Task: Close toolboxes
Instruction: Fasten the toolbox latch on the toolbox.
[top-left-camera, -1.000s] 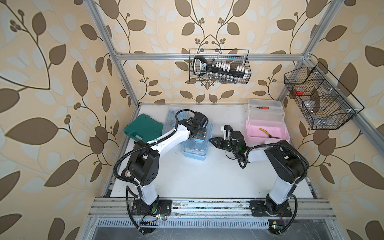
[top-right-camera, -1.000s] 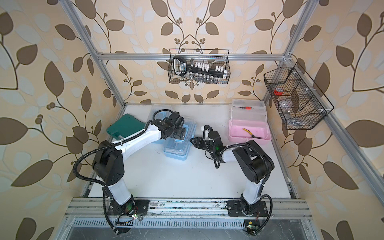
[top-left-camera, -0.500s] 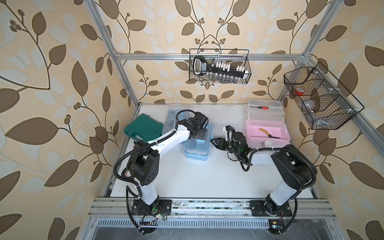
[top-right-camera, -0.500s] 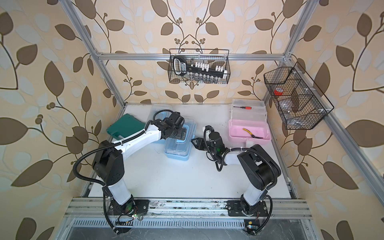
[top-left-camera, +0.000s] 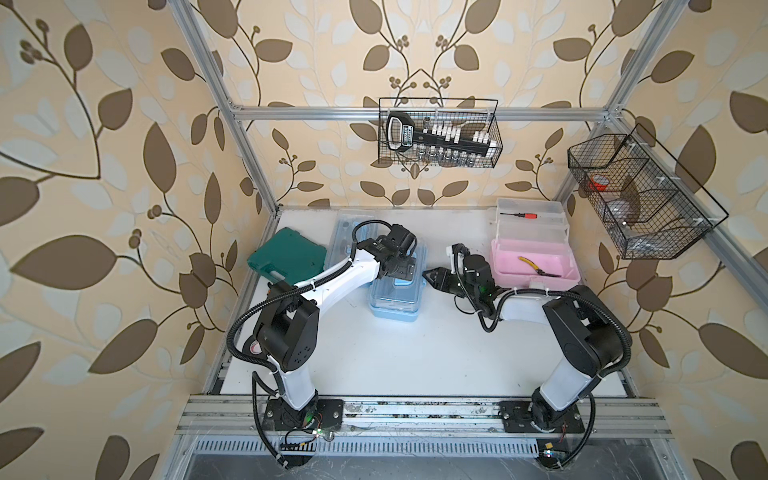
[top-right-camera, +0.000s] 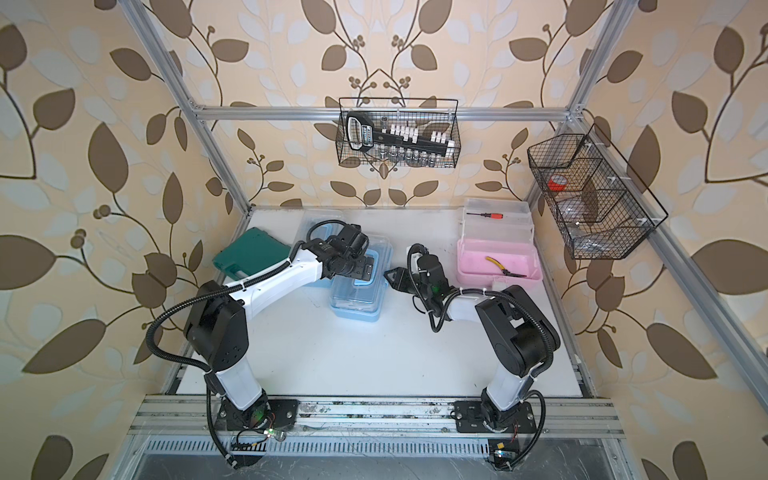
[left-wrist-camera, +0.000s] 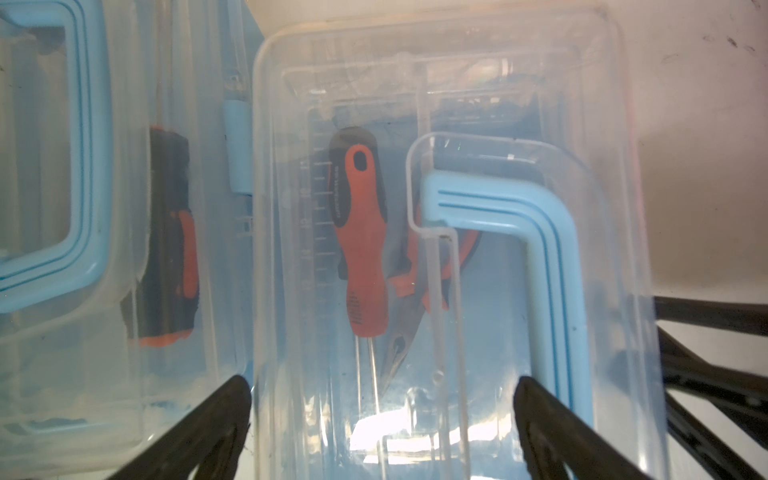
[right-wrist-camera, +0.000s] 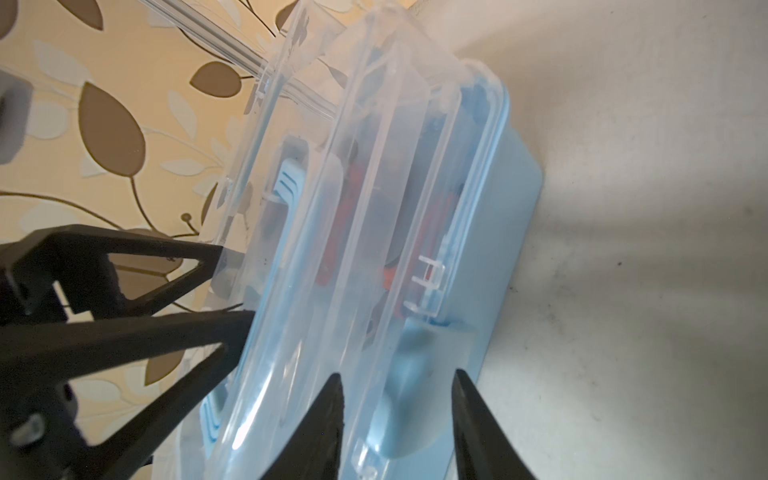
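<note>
the left gripper (left-wrist-camera: 382, 384) stands wide, its fingers (left-wrist-camera: 208, 428) spread over the clear lid (left-wrist-camera: 457, 104) of the near blue toolbox (top-left-camera: 392, 301), apparently bearing down on it. through the lid show an orange screwdriver (left-wrist-camera: 361, 249) and pliers (left-wrist-camera: 399, 345).

the right gripper (right-wrist-camera: 399, 395) keeps only a narrow gap, its fingertips (right-wrist-camera: 328, 424) astride the lid's rim on the box's long side. whether they pinch the rim i cannot tell.

in both top views that box sits at centre frame with its long axis running up and down the picture. the right gripper (top-left-camera: 430, 276) is at its right flank, so this arm is nearer the latch side. the snap, i judge, needs a squeeze across that rim.

a second blue toolbox (top-left-camera: 341, 232) lies just to the upper left. the pink toolbox (top-left-camera: 534, 266), right of centre, has its lid up.
</note>
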